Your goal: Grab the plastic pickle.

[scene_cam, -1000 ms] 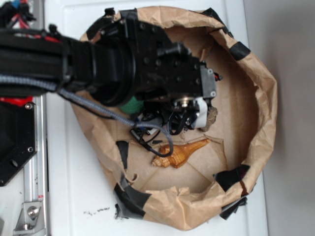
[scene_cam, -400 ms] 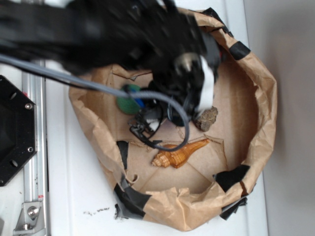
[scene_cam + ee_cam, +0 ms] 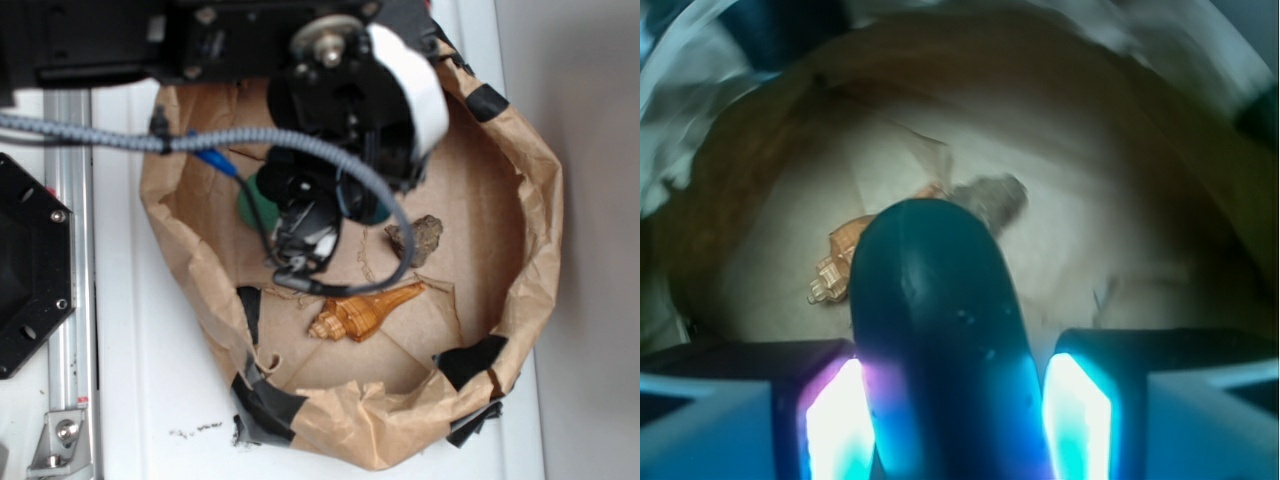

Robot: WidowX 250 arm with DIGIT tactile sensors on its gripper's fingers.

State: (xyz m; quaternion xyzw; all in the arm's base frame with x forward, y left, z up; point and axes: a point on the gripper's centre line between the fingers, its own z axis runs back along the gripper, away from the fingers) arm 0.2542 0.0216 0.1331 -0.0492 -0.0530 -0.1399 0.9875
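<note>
Smooth dark teal-green oblong plastic pickle [image 3: 940,350] clamped between lit fingers of black gripper [image 3: 955,420], long axis projecting straight out past fingertips, held clear above floor of brown paper-lined bowl [image 3: 1120,240], near tan spiral seashell [image 3: 840,262].

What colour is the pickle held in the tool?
Dark teal-green pickle, glossy; clearest in the wrist view.

Dark teal pickle [image 3: 935,340], amber-brown ribbed shell [image 3: 362,312], mottled grey-brown rock [image 3: 418,240], tan paper bag [image 3: 535,210] patched with black tape [image 3: 470,362].
</note>
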